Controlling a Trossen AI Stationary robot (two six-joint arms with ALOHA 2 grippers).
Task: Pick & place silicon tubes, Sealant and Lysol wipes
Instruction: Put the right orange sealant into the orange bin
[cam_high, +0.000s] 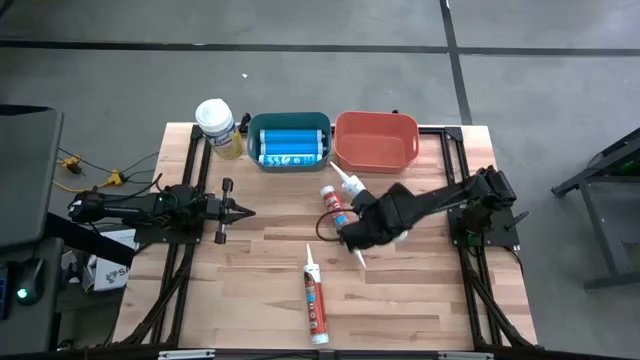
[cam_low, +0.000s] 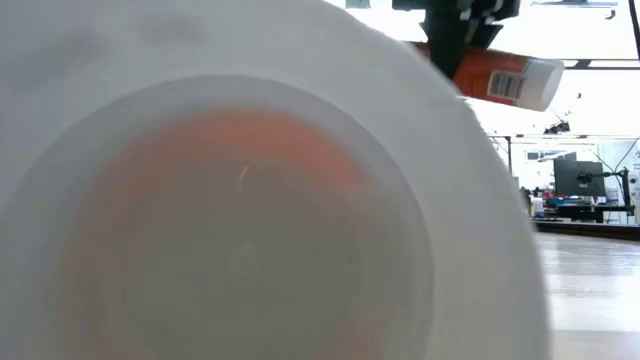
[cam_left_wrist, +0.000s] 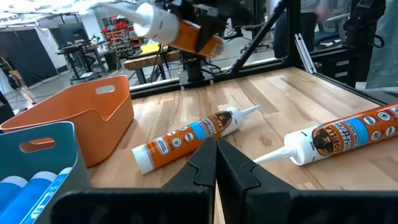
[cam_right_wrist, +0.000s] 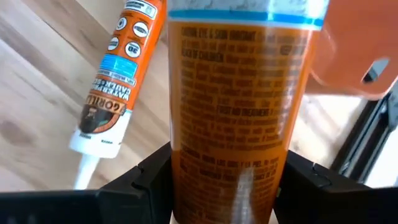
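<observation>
We see the right gripper (cam_right_wrist: 221, 180) clamped around an orange tube (cam_right_wrist: 239, 93), held above the table (cam_high: 420, 290); the left gripper (cam_high: 240, 211) is closed.

We see two dark arms, matte black from base to fingertip, built of slim tubular links joined by blocky housings. The left arm (cam_high: 160, 207) ends in a pointed gripper (cam_high: 243, 211) with a short black crossbar behind it. The right arm (cam_high: 455, 195) thickens into a bulky wrist block. A thin dark cable loops beside that block. In the left wrist view our fingers (cam_left_wrist: 239, 171) are black, angular wedges with flat inner faces and chamfered edges. In the right wrist view the fingers (cam_right_wrist: 149, 175) look like matte black plastic blocks with stepped, bevelled corners.
</observation>
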